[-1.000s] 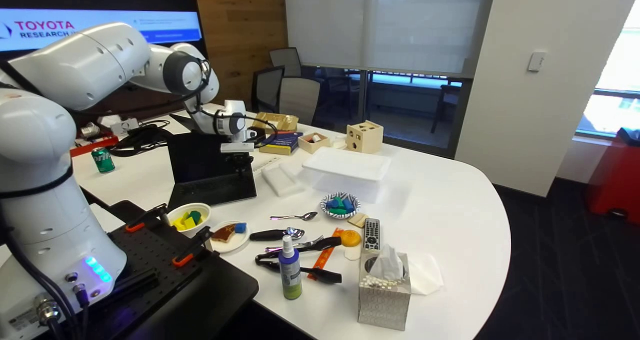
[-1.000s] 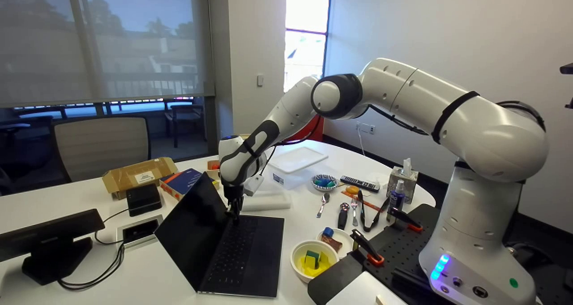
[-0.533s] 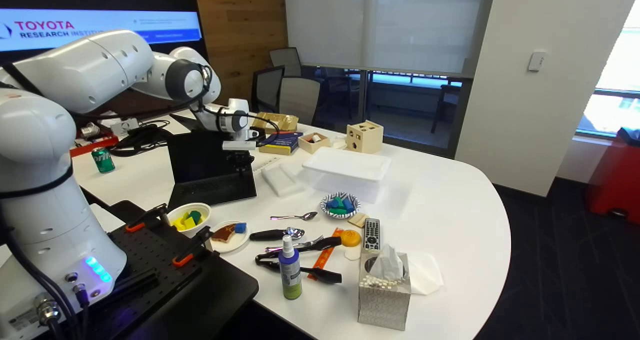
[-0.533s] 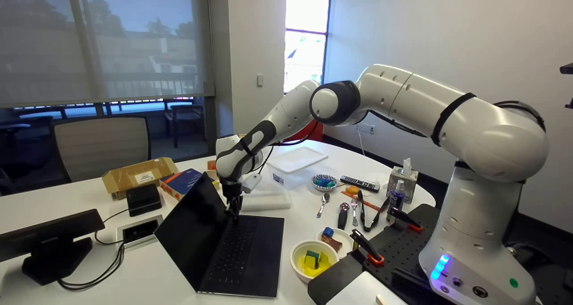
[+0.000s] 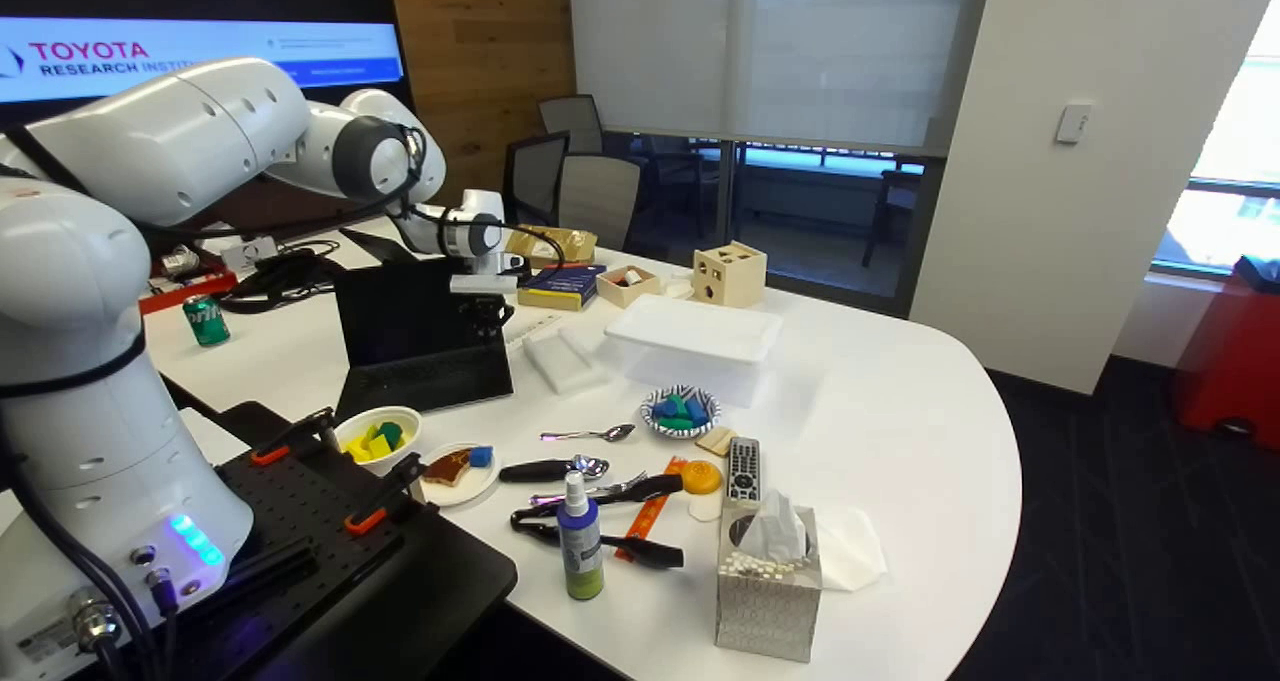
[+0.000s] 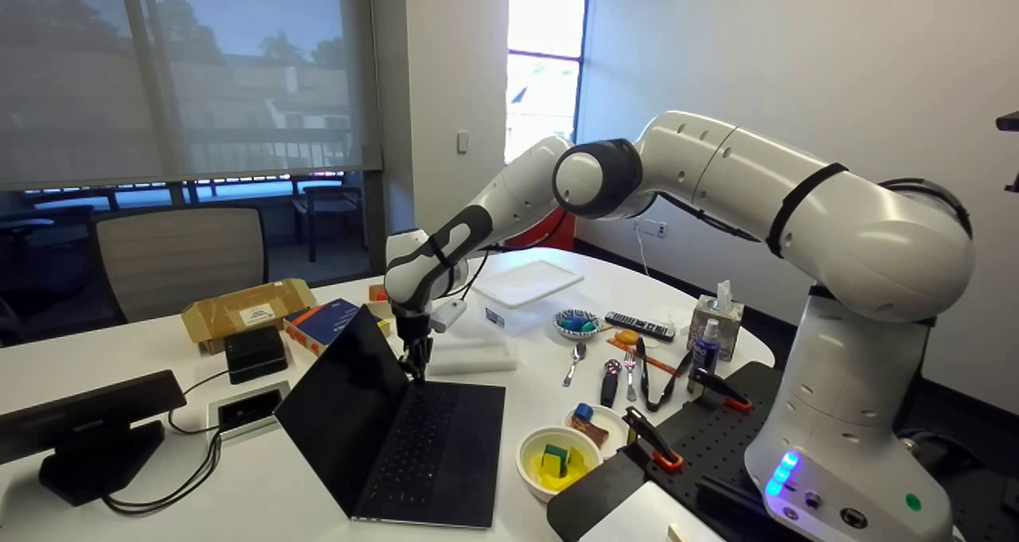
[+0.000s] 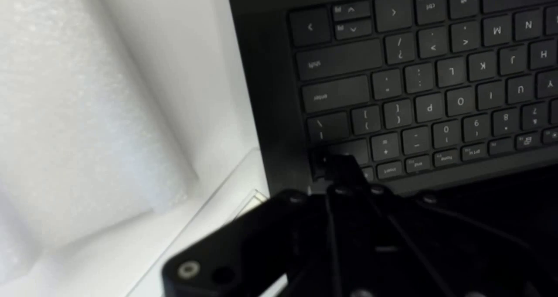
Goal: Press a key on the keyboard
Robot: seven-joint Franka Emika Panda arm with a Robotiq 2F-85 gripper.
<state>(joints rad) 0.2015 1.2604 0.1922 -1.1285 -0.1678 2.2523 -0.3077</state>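
An open black laptop stands on the table; its keyboard (image 6: 410, 446) shows in an exterior view. The keyboard also shows in the wrist view (image 7: 429, 108), its lettering upside down. My gripper (image 7: 342, 161) comes in from the bottom of the wrist view, fingers together, nothing visible between them. Its tip lies over the keyboard's corner by the hinge, covering part of the wide key (image 7: 355, 148) beside the plus key. In an exterior view the gripper (image 6: 415, 371) points down at the keyboard's far end, near the laptop screen (image 6: 346, 415). I cannot tell whether the tip touches a key.
A white foam block (image 6: 474, 356) lies beside the laptop, with a lidded clear plastic box (image 5: 690, 346) beyond it. A blue book (image 6: 322, 323) and a cardboard box (image 6: 251, 311) are behind the screen. A bowl with yellow blocks (image 6: 529, 474) stands near the laptop's front.
My gripper has risen slightly and shifted a little toward the keyboard's far end. The upper arm dipped, then rose slightly. The laptop has not moved.
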